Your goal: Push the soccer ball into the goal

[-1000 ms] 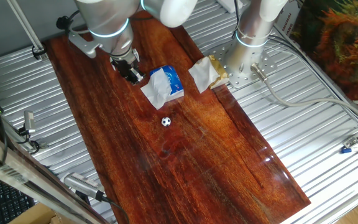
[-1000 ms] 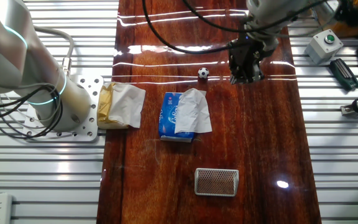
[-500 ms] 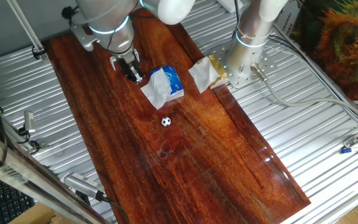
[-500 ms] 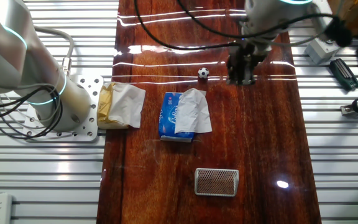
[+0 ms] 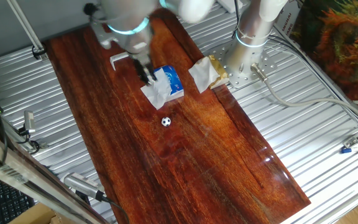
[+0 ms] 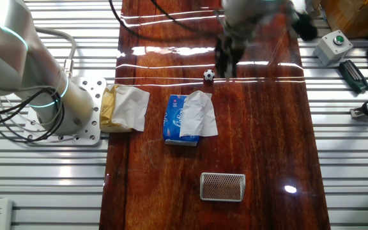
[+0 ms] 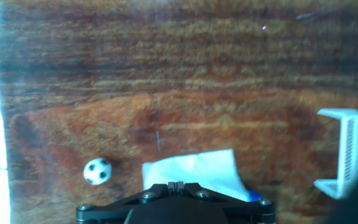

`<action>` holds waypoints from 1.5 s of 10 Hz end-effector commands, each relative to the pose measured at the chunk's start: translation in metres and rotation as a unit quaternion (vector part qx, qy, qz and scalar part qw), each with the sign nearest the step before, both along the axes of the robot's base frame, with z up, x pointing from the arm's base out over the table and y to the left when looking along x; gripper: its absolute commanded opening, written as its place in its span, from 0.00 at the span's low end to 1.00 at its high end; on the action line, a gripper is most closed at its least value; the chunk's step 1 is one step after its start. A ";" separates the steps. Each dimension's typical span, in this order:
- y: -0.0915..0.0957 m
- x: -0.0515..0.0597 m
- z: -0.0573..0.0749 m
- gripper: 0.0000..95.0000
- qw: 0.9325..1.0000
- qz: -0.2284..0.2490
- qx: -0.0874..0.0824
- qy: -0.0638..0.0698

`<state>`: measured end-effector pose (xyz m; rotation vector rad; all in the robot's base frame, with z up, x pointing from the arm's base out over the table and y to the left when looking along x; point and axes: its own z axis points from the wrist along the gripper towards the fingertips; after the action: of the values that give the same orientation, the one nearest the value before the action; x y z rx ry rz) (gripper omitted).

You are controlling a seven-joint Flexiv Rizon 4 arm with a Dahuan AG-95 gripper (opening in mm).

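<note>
Motion-blurred pincer (image 6: pixel 225 64), fingertips at hand view's bottom centre.

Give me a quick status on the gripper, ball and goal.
Gripper up near soccer ball, holding nothing. Ball loose on the wood. Blue tissue packet sits between ball and goal.

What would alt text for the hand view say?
A tiny soccer ball lies on dark wood at lower left, apart from a white tissue at bottom centre. The small white goal stands at the right edge.

A glossy dark wooden board (image 5: pixel 191 155) lies across ribbed metal tabletop (image 5: pixel 303 106).
</note>
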<state>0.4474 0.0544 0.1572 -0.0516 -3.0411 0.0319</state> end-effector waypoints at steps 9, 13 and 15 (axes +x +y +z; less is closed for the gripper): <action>0.081 0.022 -0.050 0.00 0.998 -0.057 -0.007 0.000; 0.093 0.020 -0.066 0.00 0.998 -0.057 0.002 0.000; 0.095 0.017 -0.077 0.00 0.998 -0.057 0.011 0.000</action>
<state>0.4648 0.1496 0.0780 -0.2240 -3.0399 -0.0158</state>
